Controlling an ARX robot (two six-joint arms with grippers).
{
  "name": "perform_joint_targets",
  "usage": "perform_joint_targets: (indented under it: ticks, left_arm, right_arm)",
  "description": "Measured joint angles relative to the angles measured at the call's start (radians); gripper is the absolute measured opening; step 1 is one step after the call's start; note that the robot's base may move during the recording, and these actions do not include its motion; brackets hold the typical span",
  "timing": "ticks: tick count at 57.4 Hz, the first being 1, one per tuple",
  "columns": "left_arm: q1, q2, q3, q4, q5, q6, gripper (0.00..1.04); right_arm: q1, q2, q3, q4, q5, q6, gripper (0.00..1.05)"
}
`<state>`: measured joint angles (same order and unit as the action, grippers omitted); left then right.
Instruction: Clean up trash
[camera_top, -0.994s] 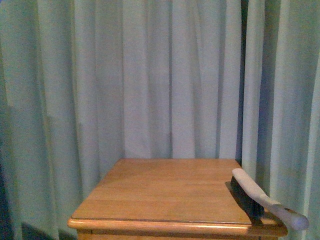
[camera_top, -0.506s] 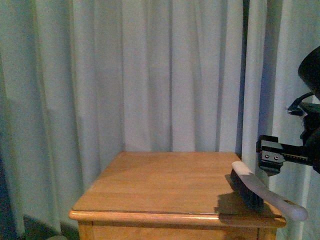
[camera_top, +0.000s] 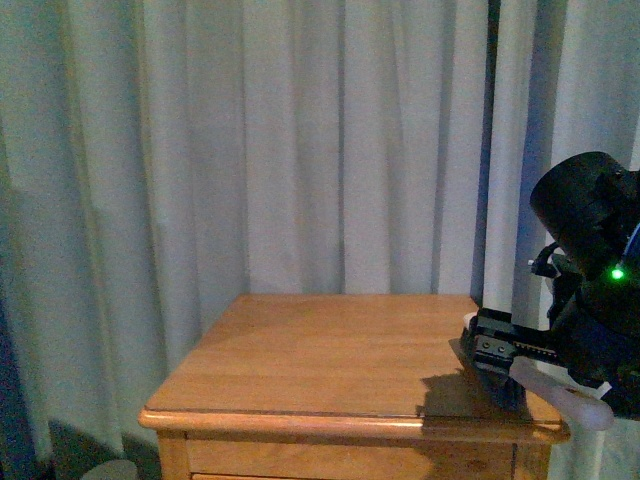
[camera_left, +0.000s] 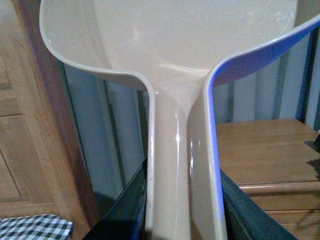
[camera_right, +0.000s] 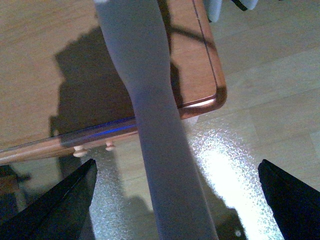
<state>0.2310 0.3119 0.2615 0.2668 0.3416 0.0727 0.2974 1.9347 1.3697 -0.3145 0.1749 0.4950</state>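
We are holding our right gripper (camera_right: 176, 172) spread wide, its fingers straddling the pale handle of the brush (camera_right: 150, 125) without touching it. The brush is lying at the nightstand's (camera_top: 320, 370) 4 o'clock corner (handle overhanging the edge). Our left gripper (camera_left: 182, 205) is clamping the dustpan (camera_left: 170, 45) by its handle. Where the trash is lying, we cannot tell.

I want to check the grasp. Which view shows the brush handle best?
The right wrist view: the brush handle runs clear between the open right gripper, overhanging the table edge. Front view: the gripper hides part. Left wrist view: none.
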Motion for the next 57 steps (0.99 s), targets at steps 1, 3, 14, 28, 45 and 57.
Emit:
perform_joint_targets:
  ticks: [1,3,14,28,45,57]
  left_arm:
    - [0.0,0.0,0.0,0.0,0.0,0.0,0.28]
    - [0.0,0.0,0.0,0.0,0.0,0.0,0.28]
    - [0.0,0.0,0.0,0.0,0.0,0.0,0.28]
    - [0.0,0.0,0.0,0.0,0.0,0.0,0.28]
    - [0.0,0.0,0.0,0.0,0.0,0.0,0.28]
    - [0.0,0.0,0.0,0.0,0.0,0.0,0.28]
  right_arm:
    - [0.0,0.002,0.0,0.0,0.0,0.002,0.97]
    - [-0.001,0.008,0.001,0.0,0.001,0.005,0.97]
    - [-0.008,0.032,0.001,0.005,0.004,0.01,0.85]
    - [-0.008,0.034,0.001,0.018,0.005,0.009,0.49]
    - [-0.006,-0.001,-0.027,0.106,0.067,-0.071,0.2]
    - [0.011,-0.159,-0.173,0.299,0.149,-0.232,0.2]
